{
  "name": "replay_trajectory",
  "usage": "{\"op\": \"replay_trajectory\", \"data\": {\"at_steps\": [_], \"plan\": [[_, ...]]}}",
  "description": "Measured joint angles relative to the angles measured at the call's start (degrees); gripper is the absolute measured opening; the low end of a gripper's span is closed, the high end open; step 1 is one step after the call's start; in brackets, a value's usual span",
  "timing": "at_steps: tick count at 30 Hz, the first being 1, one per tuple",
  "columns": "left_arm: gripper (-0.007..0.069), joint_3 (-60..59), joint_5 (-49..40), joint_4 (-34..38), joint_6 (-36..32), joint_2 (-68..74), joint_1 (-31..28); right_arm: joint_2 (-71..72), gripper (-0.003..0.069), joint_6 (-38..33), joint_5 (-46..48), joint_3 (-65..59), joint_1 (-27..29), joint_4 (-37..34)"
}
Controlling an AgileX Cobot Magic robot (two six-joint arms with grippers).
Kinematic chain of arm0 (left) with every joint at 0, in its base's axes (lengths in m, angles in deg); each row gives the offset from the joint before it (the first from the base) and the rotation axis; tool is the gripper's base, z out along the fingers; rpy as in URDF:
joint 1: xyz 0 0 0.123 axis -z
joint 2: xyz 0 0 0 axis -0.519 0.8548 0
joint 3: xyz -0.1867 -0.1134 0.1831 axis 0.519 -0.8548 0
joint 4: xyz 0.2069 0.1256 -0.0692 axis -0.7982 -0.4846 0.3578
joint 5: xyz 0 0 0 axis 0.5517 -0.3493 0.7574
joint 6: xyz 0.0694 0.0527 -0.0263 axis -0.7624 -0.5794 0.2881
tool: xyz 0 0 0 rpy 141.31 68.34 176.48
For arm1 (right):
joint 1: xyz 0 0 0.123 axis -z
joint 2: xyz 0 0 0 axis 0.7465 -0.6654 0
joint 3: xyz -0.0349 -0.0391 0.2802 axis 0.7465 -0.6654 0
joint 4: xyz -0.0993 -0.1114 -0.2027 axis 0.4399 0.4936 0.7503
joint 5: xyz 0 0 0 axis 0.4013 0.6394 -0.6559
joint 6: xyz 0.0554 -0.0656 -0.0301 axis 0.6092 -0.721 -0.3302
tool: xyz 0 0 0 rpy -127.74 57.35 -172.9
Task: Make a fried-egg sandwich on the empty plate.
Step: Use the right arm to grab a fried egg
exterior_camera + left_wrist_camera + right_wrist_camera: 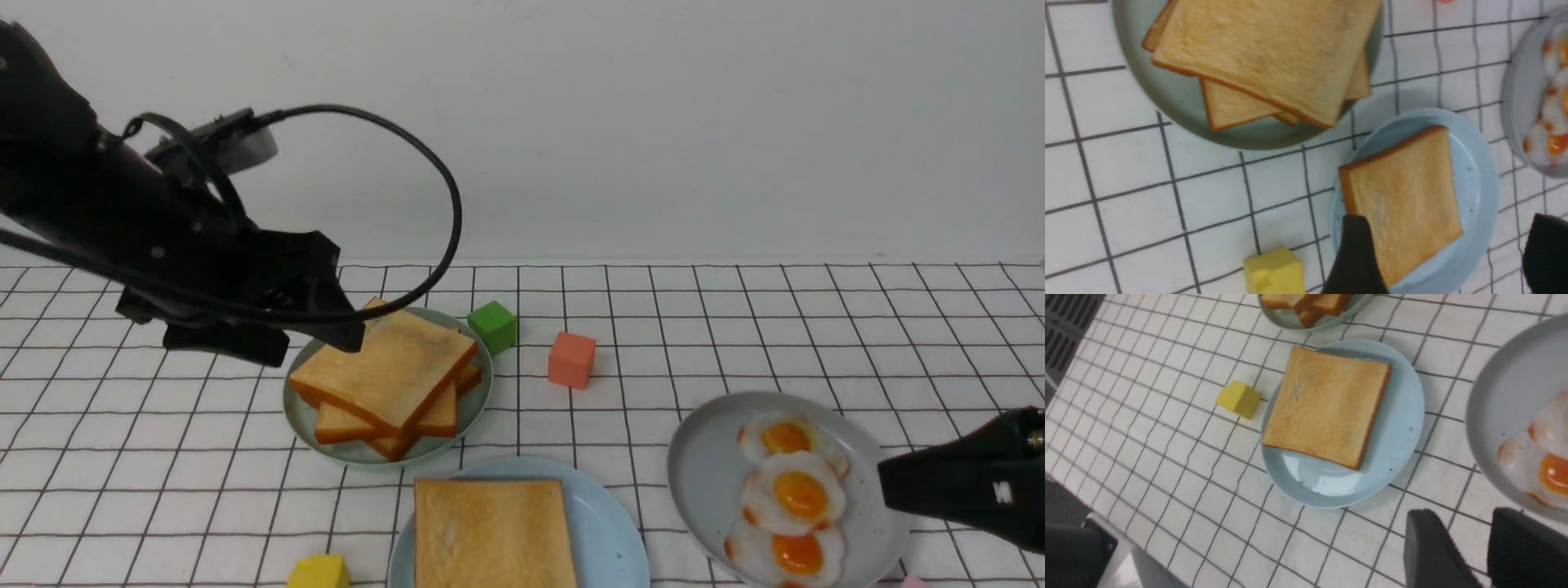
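The pale blue plate (608, 531) sits at the front centre with one toast slice (490, 531) lying flat on it and nothing on top; both also show in the right wrist view (1400, 416). A stack of toast slices (388, 371) lies on the pale green plate (300, 412). Three fried eggs (796, 494) lie on the grey plate (698, 474) at the right. My left gripper (326, 339) is open and empty, raised over the near left rim of the green plate. My right gripper (894, 486) is open and empty, just right of the grey plate.
A green cube (493, 326) and a salmon cube (571, 358) stand behind the plates. A yellow block (318, 572) lies left of the blue plate. A white wall stands behind the checked tablecloth. In the right wrist view the table's edge (1118, 547) shows.
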Motion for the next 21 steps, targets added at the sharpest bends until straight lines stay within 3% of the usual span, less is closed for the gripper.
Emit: {"op": "replay_trajectory", "data": {"at_steps": [2, 3, 4, 6, 10, 16, 19, 20, 21], "plan": [[0.0430, -0.90, -0.22, 0.00, -0.42, -3.05, 1.72, -0.72, 0.0262, 2.72, -1.26, 0.00, 0.00, 2.41], [0.0354, -2.48, -0.01, 0.07, -0.68, -6.22, 4.37, -2.68, 0.0282, 7.20, -3.23, 0.00, 0.00, 6.64], [0.0344, -2.73, 0.08, 0.14, -0.68, -6.57, 4.71, -2.94, 0.0286, 8.30, -3.72, 0.00, 0.00, 7.69], [0.0219, -5.79, 1.54, 0.26, -0.79, -10.26, 9.03, -6.84, 0.0321, 13.42, -5.94, 0.00, 0.00, 12.84], [-0.0009, -12.64, 7.33, 0.07, -1.04, -13.67, 16.44, -15.52, 0.0362, 20.63, -11.59, 0.05, 0.00, 16.03], [-0.0013, -17.74, 14.18, 0.13, -4.03, -13.90, 23.01, -29.42, 0.0367, 16.87, -17.21, 0.10, 2.50, 11.61], [-0.0013, -18.04, 15.51, 1.35, -5.38, -13.90, 25.05, -35.54, 0.0367, 6.45, -19.35, 0.17, 6.37, 0.42], [-0.0013, -18.04, 15.56, 1.43, -5.38, -13.90, 25.05, -35.87, 0.0367, 6.45, -19.35, 0.17, 6.63, 0.42], [-0.0013, -18.04, 15.77, 1.92, -5.64, -13.90, 25.39, -38.23, 0.0367, -0.22, -19.34, 0.17, 8.70, -6.55]]}}
